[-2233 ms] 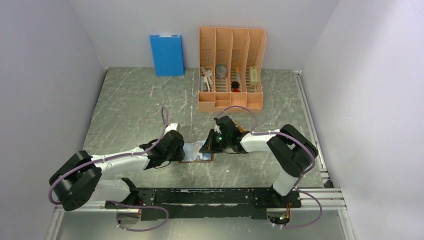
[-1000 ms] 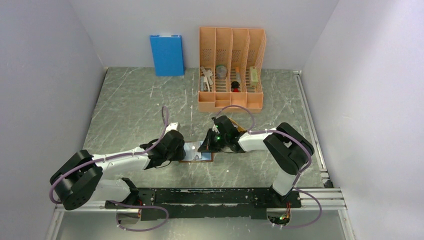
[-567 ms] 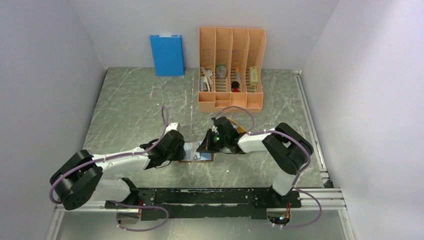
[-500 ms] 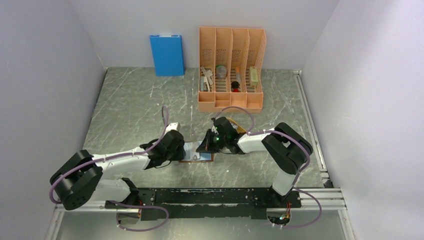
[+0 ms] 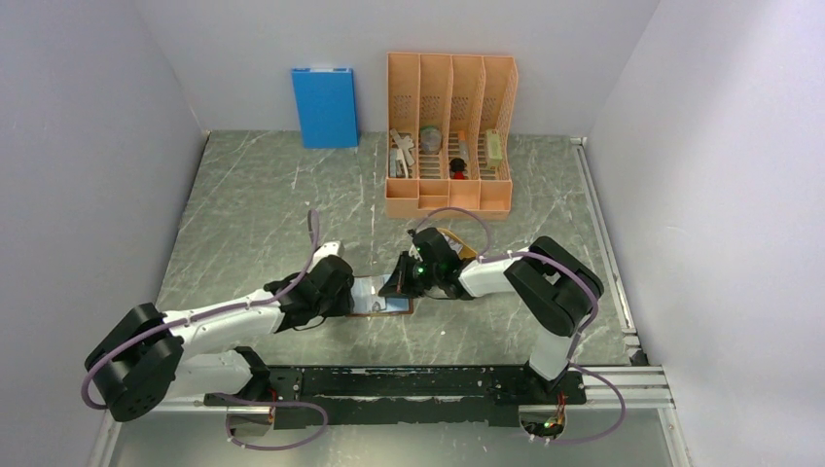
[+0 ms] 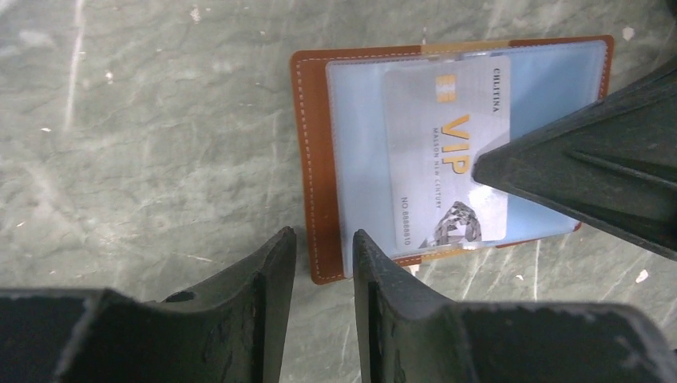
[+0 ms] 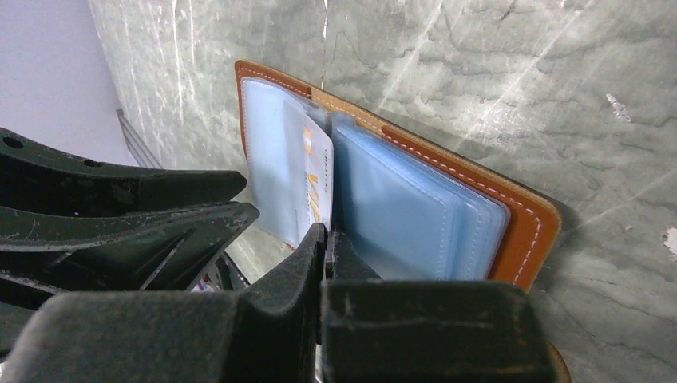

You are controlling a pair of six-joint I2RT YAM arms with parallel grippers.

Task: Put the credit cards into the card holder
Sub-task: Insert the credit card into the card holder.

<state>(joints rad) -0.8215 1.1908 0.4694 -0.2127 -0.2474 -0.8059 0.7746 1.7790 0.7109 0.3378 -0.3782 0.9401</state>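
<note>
- The card holder (image 5: pixel 382 298) lies open and flat on the table (image 5: pixel 253 214), near its front middle, between the two grippers.
- In the left wrist view its brown leather (image 6: pixel 313 159) frames bluish clear sleeves.
- A pale card (image 6: pixel 443 152) printed "VIP" lies over the sleeves, inside the holder's outline.
- In the right wrist view the card (image 7: pixel 315 179) sits at the fold, between a flat sleeve on one side and a stack of sleeves on the other. I cannot tell how far it is inside a sleeve.
- The right gripper (image 7: pixel 323 233) has its fingers pressed together, the card's edge pinched between them at the tip.
- In the left wrist view the same tip (image 6: pixel 487 169) meets the card's long side.
- The left gripper (image 6: pixel 323 239) has its fingers a little apart, gripping nothing.
- The holder's near corner shows through that gap, and one finger (image 6: pixel 371 271) overlaps the sleeve's edge. I cannot tell whether it touches.
- An orange organizer (image 5: pixel 450 136) and a blue box (image 5: pixel 325 107) stand at the back wall, well apart from the holder.
</note>
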